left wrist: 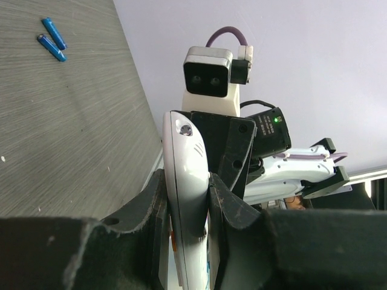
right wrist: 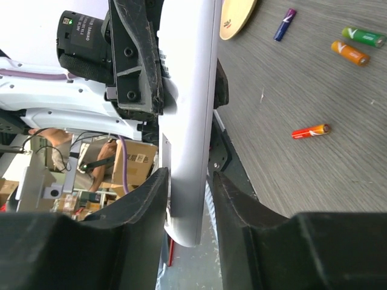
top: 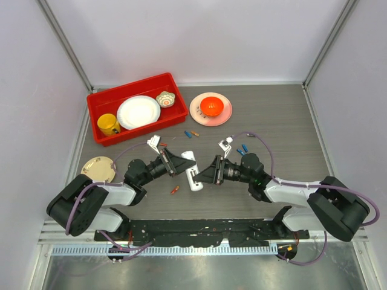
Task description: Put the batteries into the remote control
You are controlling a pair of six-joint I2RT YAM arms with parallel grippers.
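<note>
Top external view puts the remote control [top: 194,179] near the middle of the bench [top: 284,121], lifted off it between both arms. The left end effector [left wrist: 188,193] is clamped on one end of it. The right end effector [right wrist: 188,181] straddles the other end, and its fingers [right wrist: 148,193] are still closing, so we read it as not yet gripping.

We judge the remote control light and stiff, a hard plastic shell that does not bend. Its glossy skin looks slippery, so a grip across the flat faces near an end, as now, suits it best and should leave the middle free for loading. We cannot see the battery recess clearly from any view.

Loose batteries [right wrist: 310,131] lie scattered on the bench. One orange-red cell sits at 7 o'clock of the remote control, a few at 12 o'clock, and a blue pair [left wrist: 53,41] at 2 o'clock. We expect them to be small, smooth, hard and quick to roll. A pinch across the middle of the barrel, with the fingers square to its length, seems safest.
</note>
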